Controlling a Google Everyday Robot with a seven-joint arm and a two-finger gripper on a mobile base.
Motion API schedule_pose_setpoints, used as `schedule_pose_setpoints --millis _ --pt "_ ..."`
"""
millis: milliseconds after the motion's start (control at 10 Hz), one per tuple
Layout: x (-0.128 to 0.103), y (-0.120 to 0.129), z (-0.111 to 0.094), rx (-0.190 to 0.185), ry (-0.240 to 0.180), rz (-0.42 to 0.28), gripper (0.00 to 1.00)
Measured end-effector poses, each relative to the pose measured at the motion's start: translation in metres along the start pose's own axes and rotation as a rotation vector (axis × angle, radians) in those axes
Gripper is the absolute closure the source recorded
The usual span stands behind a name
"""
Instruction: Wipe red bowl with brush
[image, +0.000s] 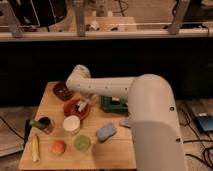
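Note:
The red bowl (75, 109) sits on the wooden table (112, 147), left of middle, just above the cream cup (71, 123). My gripper (83, 103) reaches down from the white arm over the bowl's right inner side. It is shut on the brush (80, 105), whose whitish head rests inside the bowl. The arm hides the bowl's upper right rim.
A maroon-brown bowl (62, 90) lies at the back left. A blue-grey sponge (106, 132), a green cup (82, 143), an orange fruit (58, 147), a yellow corn cob (35, 148) and a dark can (43, 124) stand in front. A green block (112, 104) is right of the bowl.

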Motion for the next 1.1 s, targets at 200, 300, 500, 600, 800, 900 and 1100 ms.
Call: schedule_pose_setpoints --millis 200,300,500,600,800,900,1100 --pt "-0.004 -0.017 0.008 0.002 -0.007 -0.014 1.00" --pt "-0.013 -0.029 0.007 0.011 -0.014 -0.032 1.00" --pt "-0.022 -0.044 0.004 0.036 -0.023 -0.060 1.00" --pt "-0.025 -0.048 0.001 0.048 -0.026 -0.072 1.00" --pt "-0.042 -0.062 -0.011 0.080 -0.036 -0.110 1.00" --pt "-0.047 -0.064 -0.017 0.096 -0.043 -0.126 1.00" --pt "-0.057 -0.058 -0.026 0.109 -0.058 -0.153 1.00"
